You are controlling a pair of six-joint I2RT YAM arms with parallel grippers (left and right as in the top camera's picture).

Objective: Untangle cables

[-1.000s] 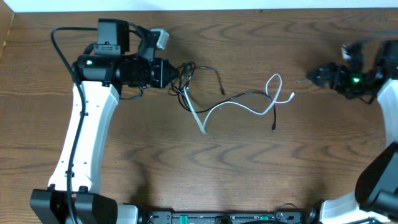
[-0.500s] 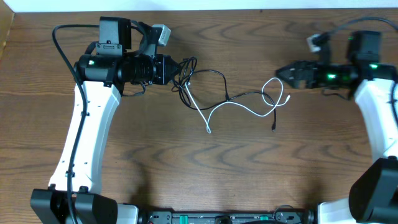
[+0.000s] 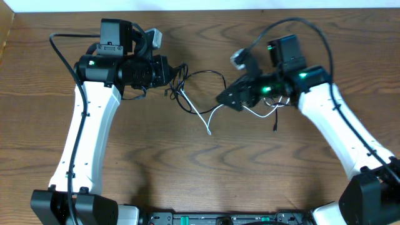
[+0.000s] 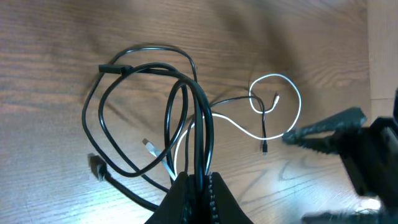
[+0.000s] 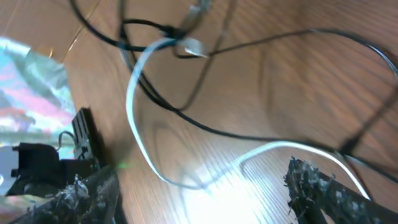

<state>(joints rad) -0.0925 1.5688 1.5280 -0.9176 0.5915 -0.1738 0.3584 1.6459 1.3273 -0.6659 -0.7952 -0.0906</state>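
Observation:
A black cable (image 3: 209, 75) and a white cable (image 3: 215, 114) lie tangled on the wooden table. My left gripper (image 3: 172, 73) is shut on a bunch of black cable strands (image 4: 198, 134), loops hanging from it. My right gripper (image 3: 226, 100) is open and hovers just over the white cable in the middle of the tangle. In the right wrist view the white cable (image 5: 186, 180) runs between its spread fingers (image 5: 317, 186). A small black plug (image 3: 275, 129) lies at the tangle's right end.
The wooden table (image 3: 200, 175) stretches to the front. A white wall edge (image 3: 250, 5) runs along the back. The left arm's own black lead (image 3: 62, 53) loops at the far left.
My right arm has swung from the far right edge to the middle, over the tangle. The left gripper has held its place; the cables have been pulled a little left.

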